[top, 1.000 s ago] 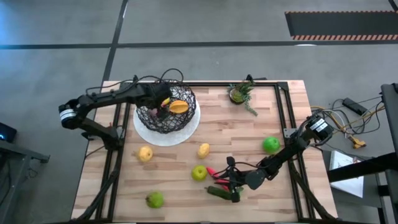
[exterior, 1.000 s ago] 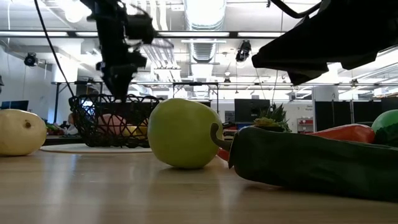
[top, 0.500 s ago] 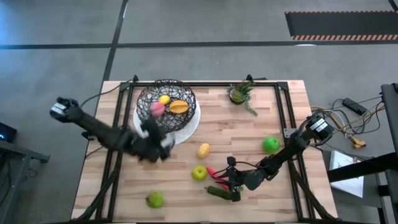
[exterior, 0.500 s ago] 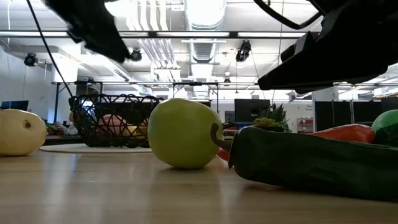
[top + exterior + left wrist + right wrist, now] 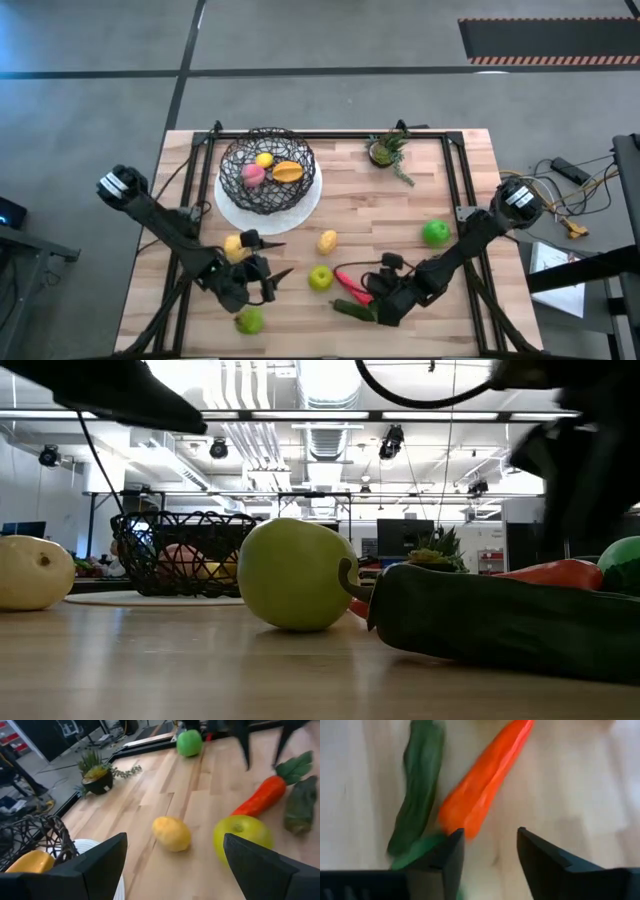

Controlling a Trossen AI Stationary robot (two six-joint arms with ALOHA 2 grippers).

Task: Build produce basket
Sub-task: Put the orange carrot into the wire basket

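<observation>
As R gripper (image 5: 487, 865) hovers, pepper (image 5: 482, 790) just ahead

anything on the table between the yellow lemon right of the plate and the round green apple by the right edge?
Nothing: in the high view, bare wood separates the small yellow lemon from the round green apple.

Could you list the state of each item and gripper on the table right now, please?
Basket: upright on the white plate, holding three fruits.
Red pepper: lying on the table beside the cucumber.
Lemon: loose on the table.
Green apple: loose on the table.
Left gripper: open, empty.
Right gripper: open, above the pepper's stem end.
</observation>
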